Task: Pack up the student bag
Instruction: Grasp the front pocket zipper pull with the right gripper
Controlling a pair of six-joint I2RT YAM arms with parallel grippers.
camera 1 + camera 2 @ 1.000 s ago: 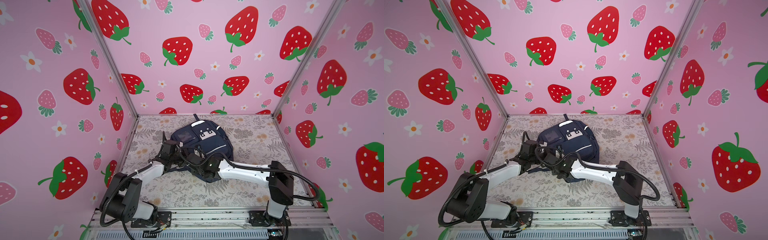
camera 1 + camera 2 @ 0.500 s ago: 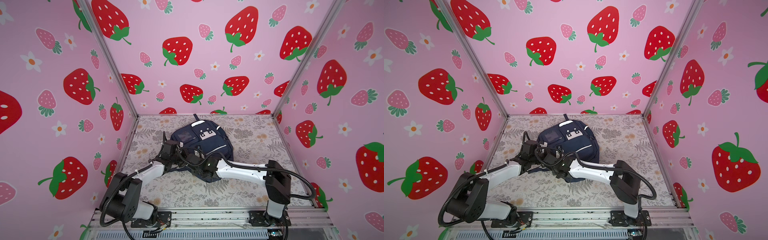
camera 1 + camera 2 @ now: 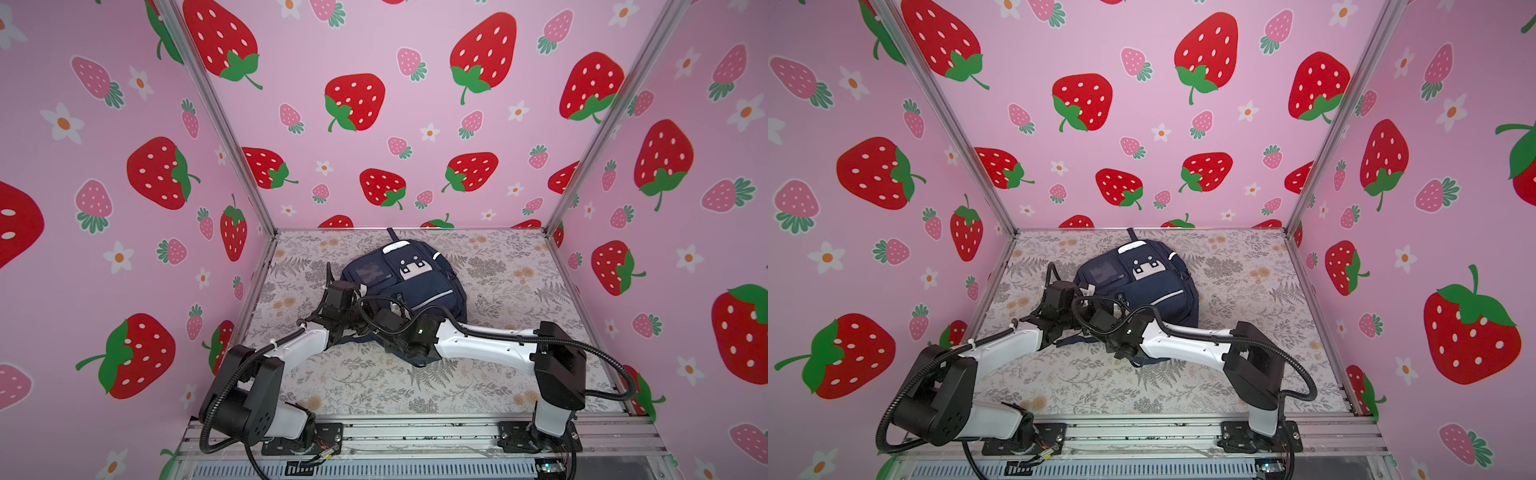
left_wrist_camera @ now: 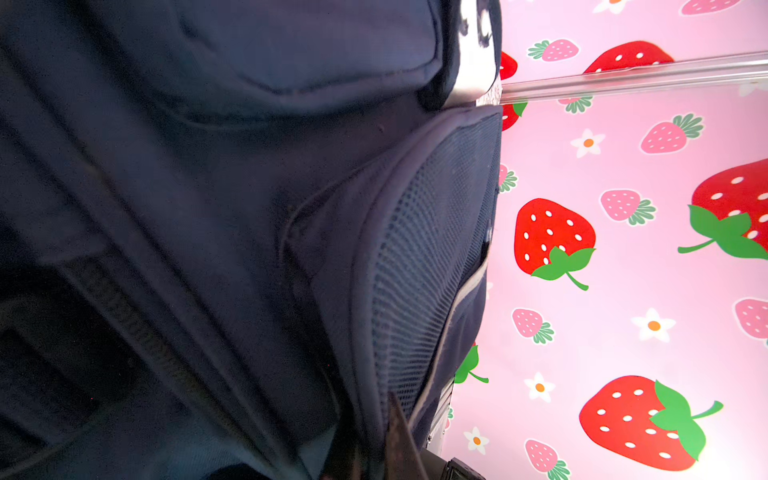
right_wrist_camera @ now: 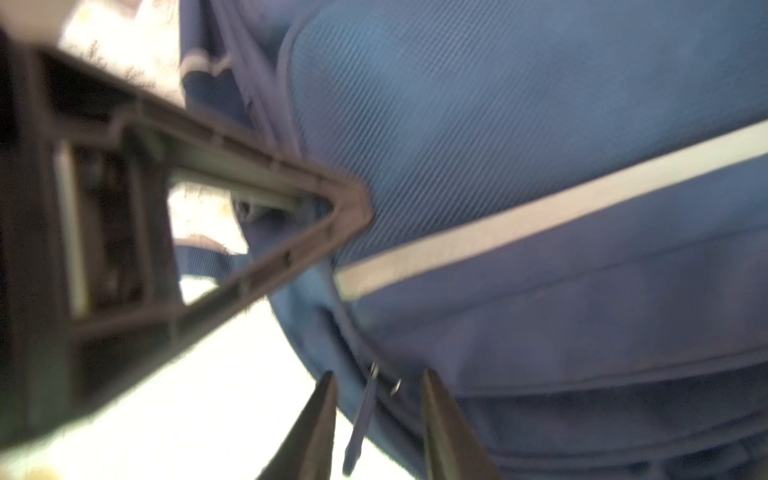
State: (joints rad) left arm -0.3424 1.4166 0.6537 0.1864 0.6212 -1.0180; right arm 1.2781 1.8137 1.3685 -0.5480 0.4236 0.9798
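Both top views: high over front rail (image 3: 415,432), angled down at table (image 3: 490,386), student bag (image 3: 415,286) mid-frame; framing nearly identical. Left wrist camera: hard against bag, strawberry wall (image 4: 623,291) beyond. Right wrist camera: close, blurred, on bag's silver stripe (image 5: 540,214).

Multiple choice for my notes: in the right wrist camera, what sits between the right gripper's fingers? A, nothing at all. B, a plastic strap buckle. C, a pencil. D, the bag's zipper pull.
D: in the right wrist view the thin blue zipper pull of the student bag hangs in the gap of the right gripper, with its fingers apart on either side of it.
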